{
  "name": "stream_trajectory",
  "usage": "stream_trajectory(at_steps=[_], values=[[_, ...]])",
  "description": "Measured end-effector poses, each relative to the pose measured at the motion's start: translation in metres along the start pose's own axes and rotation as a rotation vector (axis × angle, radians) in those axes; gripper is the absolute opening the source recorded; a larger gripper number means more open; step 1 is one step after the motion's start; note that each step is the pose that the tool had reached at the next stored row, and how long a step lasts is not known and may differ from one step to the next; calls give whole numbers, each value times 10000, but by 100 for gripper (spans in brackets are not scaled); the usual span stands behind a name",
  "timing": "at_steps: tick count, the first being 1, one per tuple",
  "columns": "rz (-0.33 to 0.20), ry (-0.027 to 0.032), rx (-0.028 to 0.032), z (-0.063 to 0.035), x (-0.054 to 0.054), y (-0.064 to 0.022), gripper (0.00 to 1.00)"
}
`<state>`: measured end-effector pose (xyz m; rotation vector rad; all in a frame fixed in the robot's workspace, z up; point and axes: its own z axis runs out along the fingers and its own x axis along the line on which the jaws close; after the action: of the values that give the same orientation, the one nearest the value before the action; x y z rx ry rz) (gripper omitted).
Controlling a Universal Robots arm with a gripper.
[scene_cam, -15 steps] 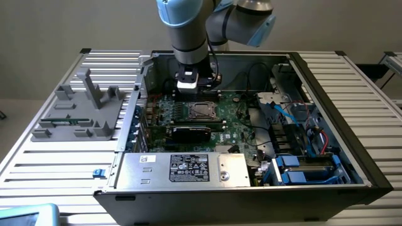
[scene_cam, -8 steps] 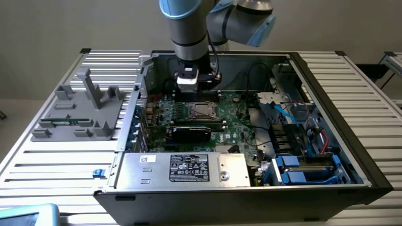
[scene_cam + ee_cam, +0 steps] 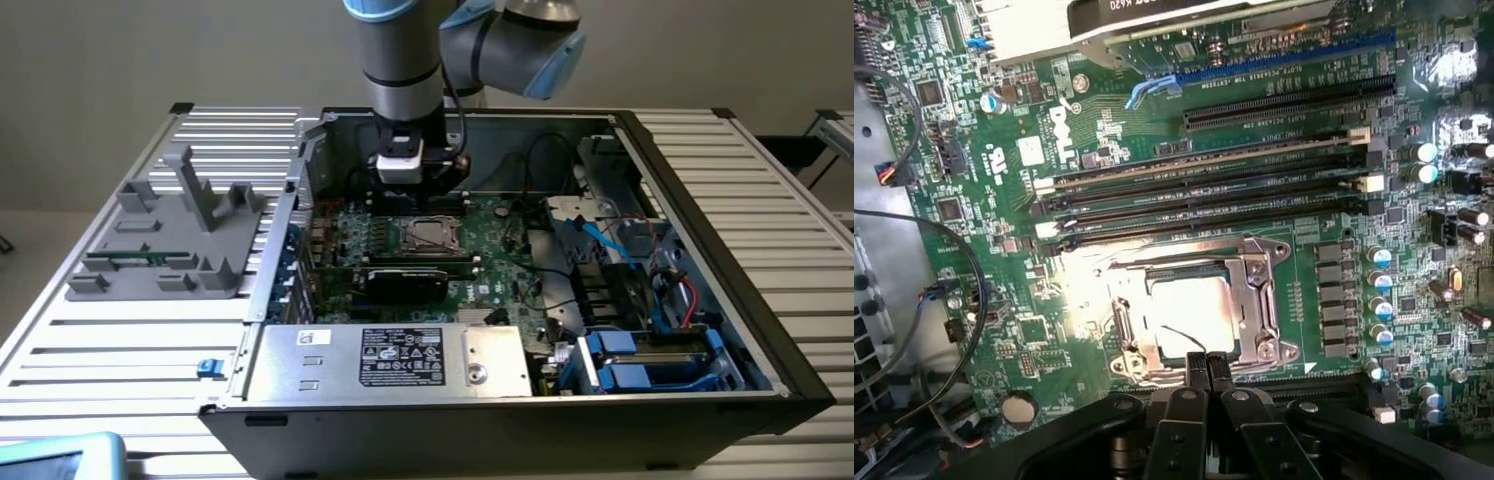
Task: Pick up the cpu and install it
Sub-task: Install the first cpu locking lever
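Inside the socket frame (image 3: 1189, 305) on the motherboard (image 3: 1104, 140), I see the cpu (image 3: 1189, 318) lying flat, its silvery top glaring under the light. My gripper (image 3: 1207, 368) sits just at the socket's near edge with its fingers pressed together, holding nothing. Beside the socket run the long memory slots (image 3: 1204, 190). From the exterior view, my arm (image 3: 400, 60) reaches down into the open computer case (image 3: 694, 200), whose silver power supply (image 3: 387, 358) sits at the front.
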<state>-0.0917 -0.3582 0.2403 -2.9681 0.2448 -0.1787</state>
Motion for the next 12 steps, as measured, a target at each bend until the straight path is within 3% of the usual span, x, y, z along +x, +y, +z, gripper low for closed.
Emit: stream_trajectory(at_steps=[2, 6, 12], values=[[-86, -18, -161, -18, 0, -9, 12], [-211, -53, -336, -101, 8, -36, 12], [-481, -75, -789, -172, 12, -62, 12]])
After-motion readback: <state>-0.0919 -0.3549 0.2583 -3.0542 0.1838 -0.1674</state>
